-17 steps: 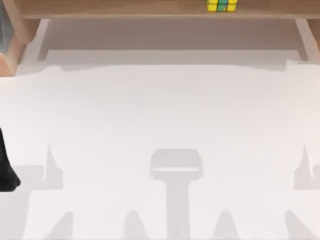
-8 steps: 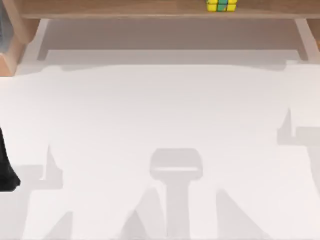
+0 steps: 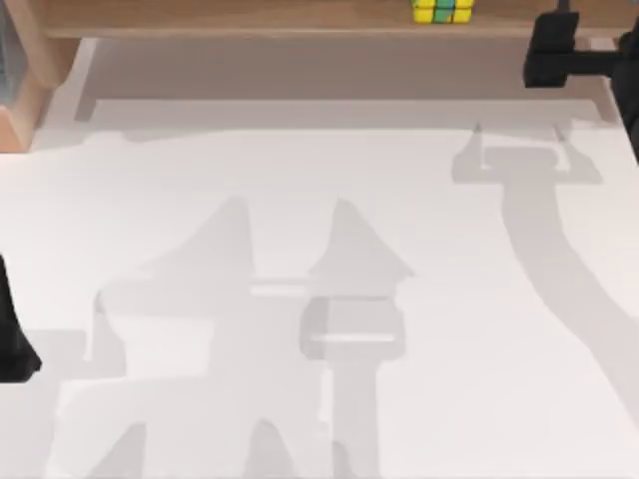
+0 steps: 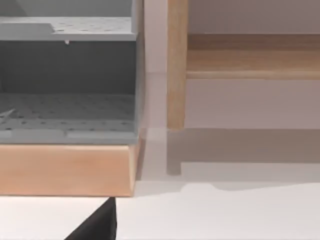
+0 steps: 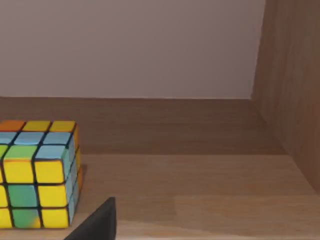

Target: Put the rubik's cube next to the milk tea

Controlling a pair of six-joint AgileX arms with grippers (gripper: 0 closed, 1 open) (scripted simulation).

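Note:
The rubik's cube point(image 3: 442, 10) is a small cube of yellow, green, blue and orange squares on a black grid. It sits on the wooden shelf point(image 3: 250, 18) at the back of the table, right of centre. In the right wrist view the rubik's cube point(image 5: 37, 172) stands close ahead on the shelf board, beside one dark fingertip point(image 5: 95, 222). My right gripper point(image 3: 551, 40) hangs at the shelf's right end, to the right of the cube and apart from it; its shadow on the table shows two separated prongs, so it is open. The milk tea is out of view.
My left gripper point(image 3: 12, 344) is parked at the table's left edge. A grey perforated rack on a wooden base point(image 4: 65, 165) stands at the back left, beside the shelf's leg point(image 4: 176, 65). The shelf's right side wall point(image 5: 290, 75) rises close to the right gripper.
My right arm has come into the top view at the back right, up at the shelf, and its shadow has moved back across the table. The cube and left arm have not moved.

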